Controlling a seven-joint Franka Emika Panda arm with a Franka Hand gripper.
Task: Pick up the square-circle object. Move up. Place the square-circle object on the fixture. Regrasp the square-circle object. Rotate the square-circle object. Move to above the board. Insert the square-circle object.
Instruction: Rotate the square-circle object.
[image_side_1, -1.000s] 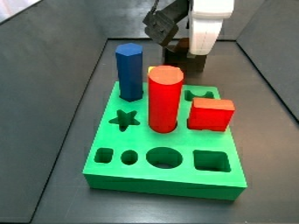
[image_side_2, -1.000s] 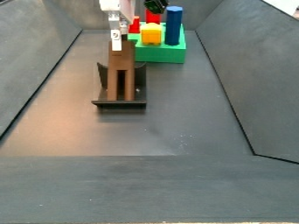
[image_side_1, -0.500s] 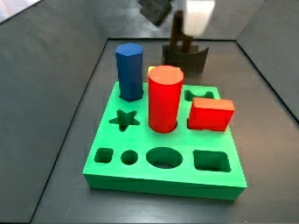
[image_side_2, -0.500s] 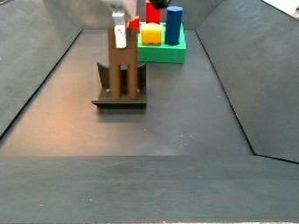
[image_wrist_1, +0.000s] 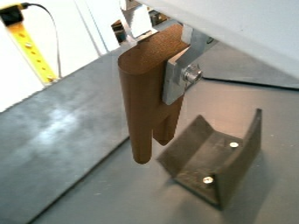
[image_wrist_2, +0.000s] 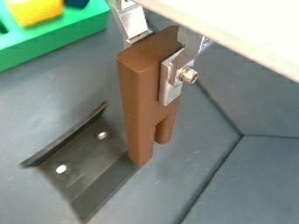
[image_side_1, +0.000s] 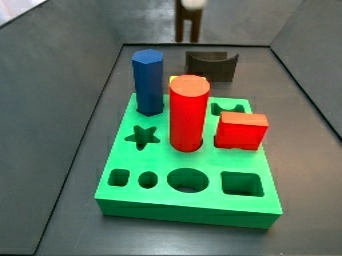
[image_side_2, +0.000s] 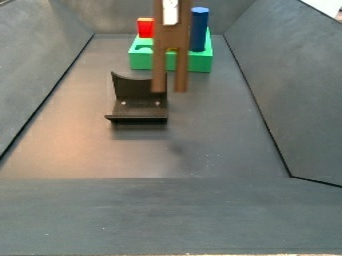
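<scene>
No readable text, labels, brands, numbers or signs appear on anything.

Lab test rig: grey walled bin, green board (image_side_1: 187, 165), fixture (image_side_2: 138, 100), pincer (image_wrist_2: 160, 54) overhead.

Sq-circle object (image_side_2: 166, 55) in gripper (image_wrist_1: 162, 54) above floor, fixture (image_side_2: 135, 98) beside, board (image_side_2: 174, 58) behind.

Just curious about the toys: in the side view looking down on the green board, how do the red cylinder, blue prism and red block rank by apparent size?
Largest to smallest:
1. Red cylinder
2. Blue prism, though it stands farther back, so this is unsure
3. Red block
</scene>
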